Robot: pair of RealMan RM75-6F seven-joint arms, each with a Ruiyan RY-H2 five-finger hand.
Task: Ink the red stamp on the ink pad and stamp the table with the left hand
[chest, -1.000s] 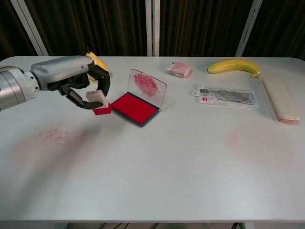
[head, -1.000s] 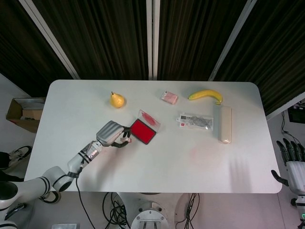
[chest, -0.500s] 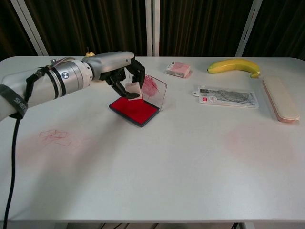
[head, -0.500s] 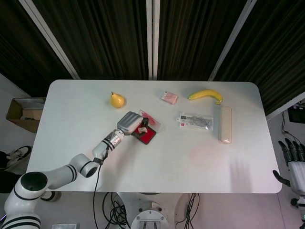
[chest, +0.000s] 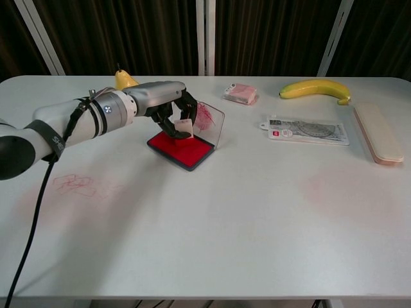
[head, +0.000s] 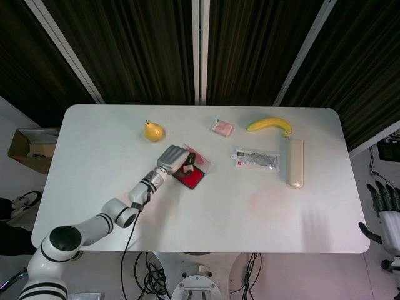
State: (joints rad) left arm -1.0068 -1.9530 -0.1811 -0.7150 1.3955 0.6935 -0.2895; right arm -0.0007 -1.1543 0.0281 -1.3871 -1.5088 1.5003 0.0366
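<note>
One left hand [chest: 168,109] holds the red stamp [chest: 184,128] tight over the ink pad [chest: 182,148]. Push it straight down, flat, gently.

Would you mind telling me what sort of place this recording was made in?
Probably a robotics lab or test cell: a white table ringed by dark curtains, loose cables under its front edge, and a cardboard box on the floor beside it.

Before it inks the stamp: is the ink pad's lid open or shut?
Open. The ink pad's clear lid stands up behind the exposed red pad, and the left hand holds the stamp over it.
</note>
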